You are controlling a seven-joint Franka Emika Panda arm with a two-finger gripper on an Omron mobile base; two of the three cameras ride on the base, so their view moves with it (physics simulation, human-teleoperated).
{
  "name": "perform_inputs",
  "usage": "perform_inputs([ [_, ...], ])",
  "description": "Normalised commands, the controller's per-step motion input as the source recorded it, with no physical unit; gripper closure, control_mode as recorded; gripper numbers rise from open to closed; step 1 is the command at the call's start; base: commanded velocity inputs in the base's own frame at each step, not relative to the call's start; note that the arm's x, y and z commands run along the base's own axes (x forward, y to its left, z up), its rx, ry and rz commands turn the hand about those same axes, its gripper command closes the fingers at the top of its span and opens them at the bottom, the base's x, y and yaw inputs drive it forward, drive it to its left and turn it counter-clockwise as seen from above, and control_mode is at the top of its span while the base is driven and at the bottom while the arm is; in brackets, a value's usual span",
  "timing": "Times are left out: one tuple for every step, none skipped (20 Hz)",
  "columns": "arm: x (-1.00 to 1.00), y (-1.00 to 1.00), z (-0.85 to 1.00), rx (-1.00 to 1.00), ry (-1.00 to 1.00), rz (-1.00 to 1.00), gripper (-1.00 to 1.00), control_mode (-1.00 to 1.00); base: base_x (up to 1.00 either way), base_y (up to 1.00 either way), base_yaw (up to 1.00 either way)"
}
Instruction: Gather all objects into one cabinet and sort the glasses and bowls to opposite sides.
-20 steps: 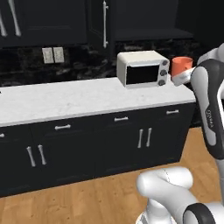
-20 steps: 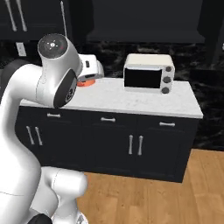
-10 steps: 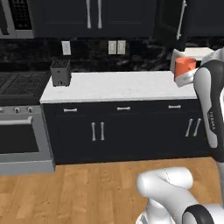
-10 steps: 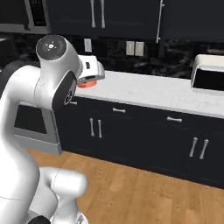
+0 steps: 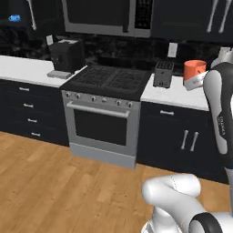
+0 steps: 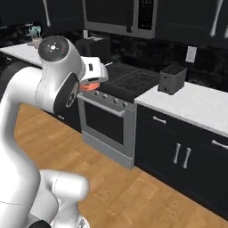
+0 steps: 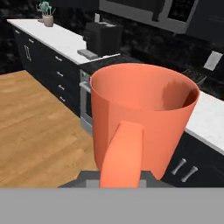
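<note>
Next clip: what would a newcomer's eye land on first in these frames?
The orange-red cup stands out first: bright against the black kitchen, upright in the shut gripper, carried above counter height. Behind it, the steel oven with its black stovetop sits between the dark lower cabinets, a toaster on the white counter to its right. Far left, a small blue bowl glints in a dark upper cabinet.

No readable words, brands or numbers anywhere I look, a small dark marking down my own white forearm (image 5: 221,122) too blurred to make out, the microwave's control panel (image 5: 144,12) showing only tiny illegible specks
</note>
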Motion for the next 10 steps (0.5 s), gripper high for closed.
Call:
perform_inputs([
  [0.00,0.00,0.00,0.00,0.00,0.00,1.00,1.00,0.82,0.79,0.57],
  [0.00,0.00,0.00,0.00,0.00,0.00,1.00,1.00,1.00,0.70,0.51],
  [0.00,0.00,0.00,0.00,0.00,0.00,1.00,1.00,1.00,0.64,0.47],
  [0.00,0.00,0.00,0.00,0.00,0.00,1.00,1.00,1.00,0.61,0.45],
  [0.00,0.00,0.00,0.00,0.00,0.00,1.00,1.00,1.00,0.59,0.40],
  [0.00,0.00,0.00,0.00,0.00,0.00,1.00,1.00,1.00,0.62,0.34],
  [0.00,0.00,0.00,0.00,0.00,0.00,1.00,1.00,1.00,0.66,0.29],
  [0.00,0.00,0.00,0.00,0.00,0.00,1.00,1.00,1.00,0.64,0.26],
  [0.00,0.00,0.00,0.00,0.00,0.00,1.00,1.00,1.00,0.54,0.22],
  [0.00,0.00,0.00,0.00,0.00,0.00,1.00,1.00,1.00,0.56,0.19],
])
